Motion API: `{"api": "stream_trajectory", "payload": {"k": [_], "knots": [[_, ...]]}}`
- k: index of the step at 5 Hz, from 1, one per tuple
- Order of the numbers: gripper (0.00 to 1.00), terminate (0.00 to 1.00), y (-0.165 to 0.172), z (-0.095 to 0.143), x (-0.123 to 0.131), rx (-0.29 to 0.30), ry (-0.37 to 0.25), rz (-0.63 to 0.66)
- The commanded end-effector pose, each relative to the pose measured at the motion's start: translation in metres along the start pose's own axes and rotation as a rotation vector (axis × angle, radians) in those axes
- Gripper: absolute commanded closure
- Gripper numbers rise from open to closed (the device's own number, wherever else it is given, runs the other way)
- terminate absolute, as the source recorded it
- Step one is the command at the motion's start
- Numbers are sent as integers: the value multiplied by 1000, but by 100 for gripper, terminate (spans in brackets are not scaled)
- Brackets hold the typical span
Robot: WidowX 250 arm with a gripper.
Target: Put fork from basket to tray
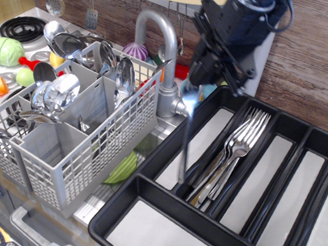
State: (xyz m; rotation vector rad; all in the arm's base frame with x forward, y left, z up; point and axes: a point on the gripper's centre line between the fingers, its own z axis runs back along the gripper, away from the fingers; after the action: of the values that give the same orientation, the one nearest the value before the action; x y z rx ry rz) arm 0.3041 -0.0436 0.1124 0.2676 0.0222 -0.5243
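Hovering above the black tray (146, 191), near its left end, gripping a silver fork (184, 138) that is hanging upright from the dark hand (203, 77). Lying in a nearby tray compartment, other forks (231, 153). Sitting close by at left, the grey basket (70, 160) holding spoons (59, 92)

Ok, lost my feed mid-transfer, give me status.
Gripper shut on fork. Fork hangs upright over tray, beside the forks already in it. Nothing in the way.
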Motion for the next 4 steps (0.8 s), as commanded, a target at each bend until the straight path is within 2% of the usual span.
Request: {"api": "stream_trajectory", "payload": {"k": [1, 2, 3, 4], "knots": [[100, 0, 2, 9, 15, 15, -73, 13], [100, 0, -3, 1, 18, 71, -99, 15], [100, 0, -6, -13, 21, 87, -106, 4], [100, 0, -9, -32, 21, 45, -120, -3]]}}
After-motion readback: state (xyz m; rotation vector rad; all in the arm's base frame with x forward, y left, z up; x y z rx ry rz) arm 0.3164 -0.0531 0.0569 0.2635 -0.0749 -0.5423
